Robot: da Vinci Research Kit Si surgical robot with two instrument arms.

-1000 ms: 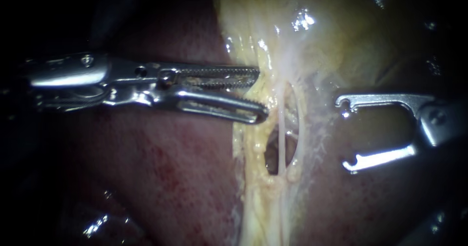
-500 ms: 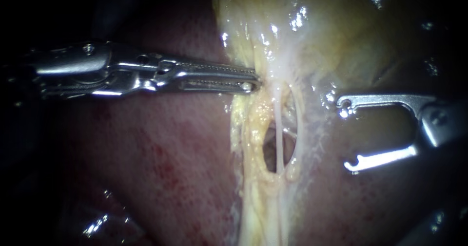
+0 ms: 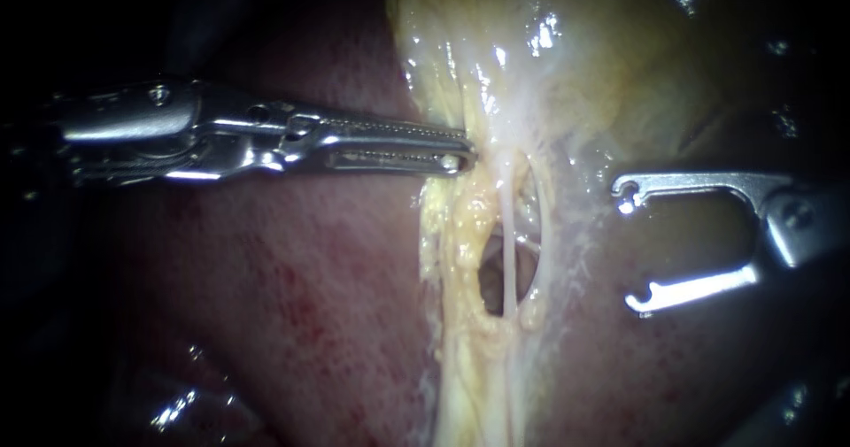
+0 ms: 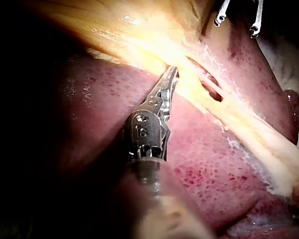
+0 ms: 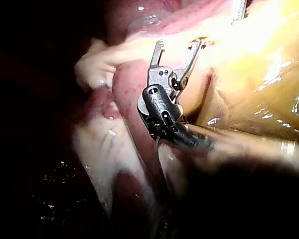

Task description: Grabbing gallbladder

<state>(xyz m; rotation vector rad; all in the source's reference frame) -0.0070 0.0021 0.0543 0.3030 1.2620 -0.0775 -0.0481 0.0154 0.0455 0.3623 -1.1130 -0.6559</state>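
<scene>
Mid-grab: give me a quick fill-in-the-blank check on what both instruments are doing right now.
1. The left instrument is shut on the yellow edge of the ____.
2. The right instrument is ____ and holds nothing.
3. The red tissue under the left instrument's shaft is the ____.

Missing words: gallbladder; open; liver.

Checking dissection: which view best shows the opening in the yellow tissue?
Endoscope view: the opening faces the camera, a pale tube crossing it. Left wrist view shows it obliquely; right wrist view, not clearly.
</scene>
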